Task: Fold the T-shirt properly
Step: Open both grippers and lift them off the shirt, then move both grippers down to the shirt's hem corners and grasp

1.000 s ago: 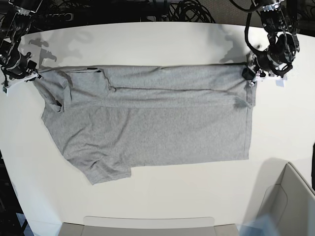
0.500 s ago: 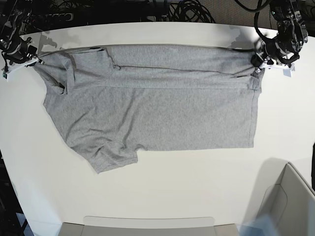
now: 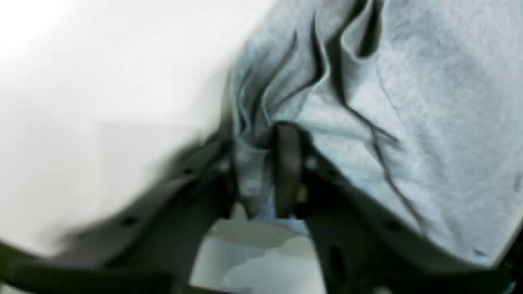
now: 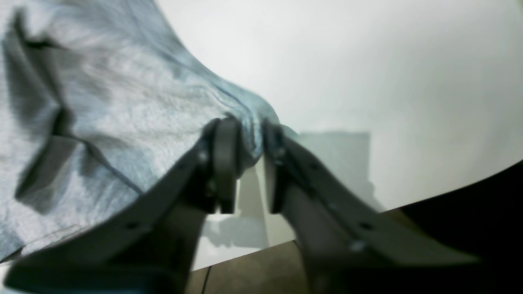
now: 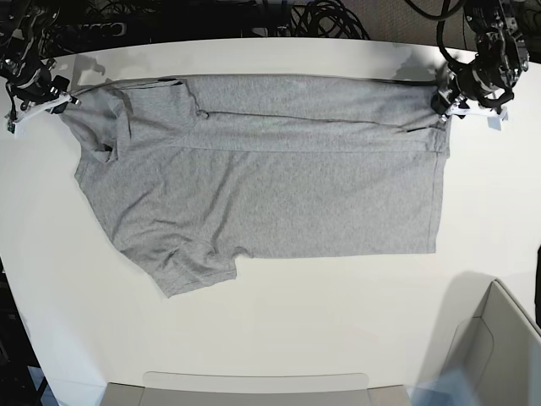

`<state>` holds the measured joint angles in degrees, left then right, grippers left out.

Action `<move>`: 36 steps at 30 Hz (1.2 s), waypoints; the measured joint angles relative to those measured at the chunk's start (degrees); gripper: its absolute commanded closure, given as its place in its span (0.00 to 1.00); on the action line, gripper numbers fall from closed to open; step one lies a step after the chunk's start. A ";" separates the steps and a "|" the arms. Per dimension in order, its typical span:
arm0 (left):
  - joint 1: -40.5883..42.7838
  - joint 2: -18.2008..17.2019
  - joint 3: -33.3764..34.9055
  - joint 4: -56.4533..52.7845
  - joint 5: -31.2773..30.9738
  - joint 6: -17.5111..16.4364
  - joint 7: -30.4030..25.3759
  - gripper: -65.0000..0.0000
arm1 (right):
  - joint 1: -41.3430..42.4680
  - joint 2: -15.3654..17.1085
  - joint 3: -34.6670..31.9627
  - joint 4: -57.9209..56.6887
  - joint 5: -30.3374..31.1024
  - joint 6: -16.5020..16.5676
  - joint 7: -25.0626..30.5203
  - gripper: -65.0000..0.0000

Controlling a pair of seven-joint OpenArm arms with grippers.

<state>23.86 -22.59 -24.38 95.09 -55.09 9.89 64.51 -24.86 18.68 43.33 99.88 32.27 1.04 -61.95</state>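
Observation:
The light-grey T-shirt (image 5: 270,186) lies spread flat on the white table (image 5: 279,330), with a folded band along its far edge and one sleeve pointing toward the near left. My left gripper (image 5: 444,106) is at its far right corner. In the left wrist view, this gripper (image 3: 255,163) has its fingers apart with bunched T-shirt (image 3: 429,122) hem still between them. My right gripper (image 5: 63,103) is at the far left corner. In the right wrist view, this gripper (image 4: 249,155) is open, and the T-shirt (image 4: 102,102) edge rests loosely between the tips. No lettering shows.
An open grey box (image 5: 499,355) stands at the near right corner. A flat grey bin edge (image 5: 254,385) runs along the near side. Black cables (image 5: 321,17) lie beyond the table's far edge, close behind both grippers.
Over the last second both grippers drew the shirt's far edge toward the back of the table and pulled it taut. Since half a second ago the shirt has stayed put.

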 measured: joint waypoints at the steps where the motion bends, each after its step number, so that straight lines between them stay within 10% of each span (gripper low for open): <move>1: 0.94 0.00 0.00 1.49 0.48 0.37 0.28 0.65 | -0.28 -0.20 0.02 0.68 -0.59 -0.17 -0.20 0.69; 23: 5.55 0.52 -16.65 6.56 0.72 0.39 1.36 0.65 | -0.68 -1.07 10.29 13.35 -0.15 -0.17 -5.92 0.65; 36: -8.48 -0.87 -7.93 20.15 0.48 -0.22 6.88 0.65 | 12.13 3.41 1.11 17.59 0.79 4.22 -6.88 0.64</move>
<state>15.38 -23.46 -32.32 115.24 -54.61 9.67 71.40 -12.73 22.09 44.45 117.47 33.06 5.26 -68.84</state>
